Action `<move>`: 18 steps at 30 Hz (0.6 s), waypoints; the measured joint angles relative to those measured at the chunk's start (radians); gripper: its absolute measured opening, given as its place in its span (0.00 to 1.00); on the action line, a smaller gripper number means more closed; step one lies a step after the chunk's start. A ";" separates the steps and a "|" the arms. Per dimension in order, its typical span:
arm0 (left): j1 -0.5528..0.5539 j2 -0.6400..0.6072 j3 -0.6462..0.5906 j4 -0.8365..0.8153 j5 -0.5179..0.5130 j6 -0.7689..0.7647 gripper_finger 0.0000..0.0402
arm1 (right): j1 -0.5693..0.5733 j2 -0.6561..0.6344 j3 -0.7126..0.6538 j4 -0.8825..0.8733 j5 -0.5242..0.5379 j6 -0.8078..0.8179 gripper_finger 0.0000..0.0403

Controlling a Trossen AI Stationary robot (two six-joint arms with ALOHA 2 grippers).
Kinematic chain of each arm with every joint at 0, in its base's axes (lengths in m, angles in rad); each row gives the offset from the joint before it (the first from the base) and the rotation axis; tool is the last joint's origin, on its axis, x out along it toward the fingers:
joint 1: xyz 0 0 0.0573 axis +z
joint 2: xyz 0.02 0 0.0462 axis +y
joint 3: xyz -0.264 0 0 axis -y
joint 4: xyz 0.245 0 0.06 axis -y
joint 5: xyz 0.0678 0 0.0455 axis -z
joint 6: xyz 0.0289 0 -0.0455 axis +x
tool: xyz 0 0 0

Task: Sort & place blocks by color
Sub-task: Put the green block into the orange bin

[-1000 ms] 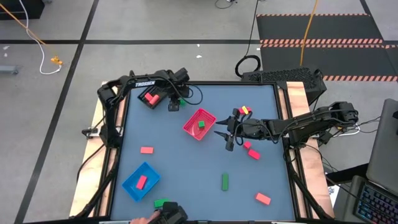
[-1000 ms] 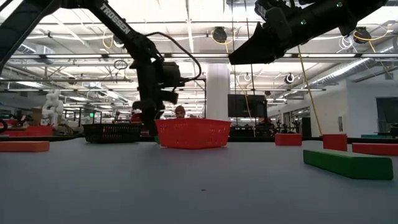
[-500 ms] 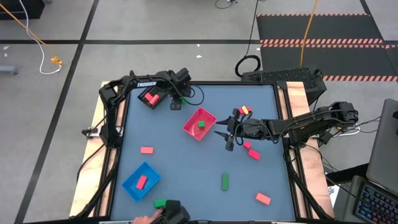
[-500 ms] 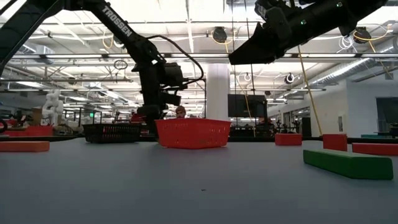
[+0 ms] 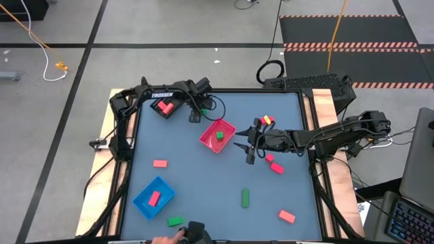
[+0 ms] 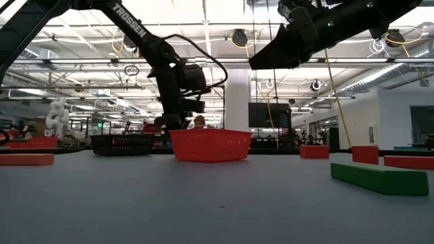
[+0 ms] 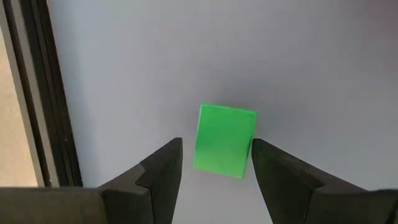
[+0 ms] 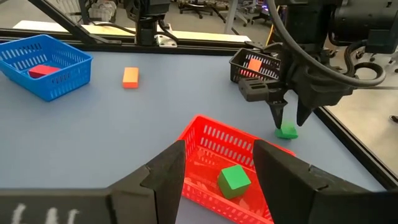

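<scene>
My left gripper (image 5: 194, 116) points down at the table's far left, next to the black tray (image 5: 165, 106), which has red blocks in it. It is open, and its fingers stand on either side of a small green block (image 7: 224, 138) that lies flat on the table (image 8: 286, 132); I see no touch. My right gripper (image 5: 247, 148) hovers open and empty beside the pink-red tray (image 5: 218, 134), where one green block (image 8: 234, 179) lies. A blue tray (image 5: 154, 197) holds a red block.
Loose blocks lie on the table: red (image 5: 160, 163), red (image 5: 274, 165), red (image 5: 287, 216), a green bar (image 5: 245, 198), green (image 5: 175, 221), and a small pile (image 5: 266, 120) at the far right. A person's hand (image 5: 163, 239) shows at the near edge.
My left gripper has moved a little toward the table's right edge, rolling slightly; its fingers stay open. The dark thing by the person's hand at the near edge has shifted to the right.
</scene>
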 joint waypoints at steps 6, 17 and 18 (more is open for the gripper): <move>-0.002 0.013 0.000 0.002 0.003 0.000 0.49 | 0.000 0.000 0.000 0.000 0.000 0.000 0.45; -0.015 0.066 0.003 0.008 -0.001 -0.005 0.49 | 0.000 0.000 0.000 0.000 0.000 0.008 0.45; -0.015 0.061 0.002 0.010 -0.002 -0.005 0.49 | 0.000 0.000 0.000 0.000 0.000 0.008 0.45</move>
